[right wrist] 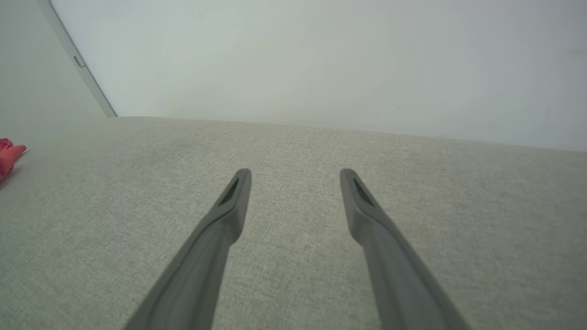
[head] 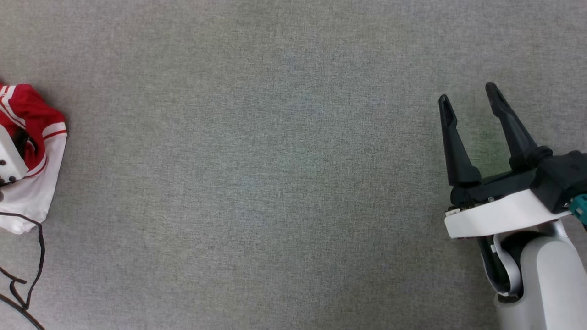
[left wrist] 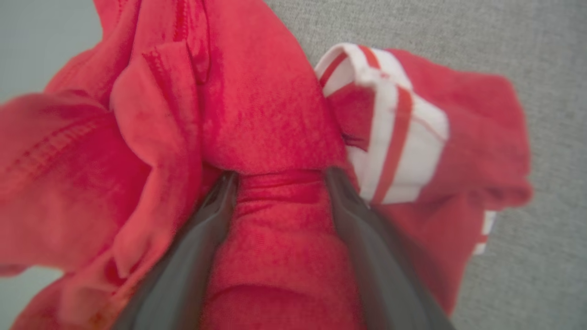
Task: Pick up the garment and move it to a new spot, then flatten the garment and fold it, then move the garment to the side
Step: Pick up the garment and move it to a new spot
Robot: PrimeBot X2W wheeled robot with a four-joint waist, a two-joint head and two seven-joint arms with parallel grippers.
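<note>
The garment (head: 41,119), a crumpled red jersey with a white, red-striped sleeve, lies at the far left edge of the grey surface. My left arm's pale wrist housing (head: 9,160) sits on top of it. Up close, my left gripper (left wrist: 280,176) stands open, its two dark fingers spread wide and pushed into the red cloth (left wrist: 257,101). A fold of cloth bulges between them and the fingertips are buried. A striped sleeve cuff (left wrist: 394,137) lies just right of the fingers. My right gripper (head: 467,92) hovers open at the far right with nothing between its fingers (right wrist: 296,172). A red scrap of the garment (right wrist: 7,156) shows far to its left.
A grey woven surface (head: 275,183) spreads between the two arms. A thin black cable (head: 32,275) loops at the lower left beside the garment. Beyond the surface's far edge stands a pale wall (right wrist: 321,59) with a slanted metal strip (right wrist: 78,59).
</note>
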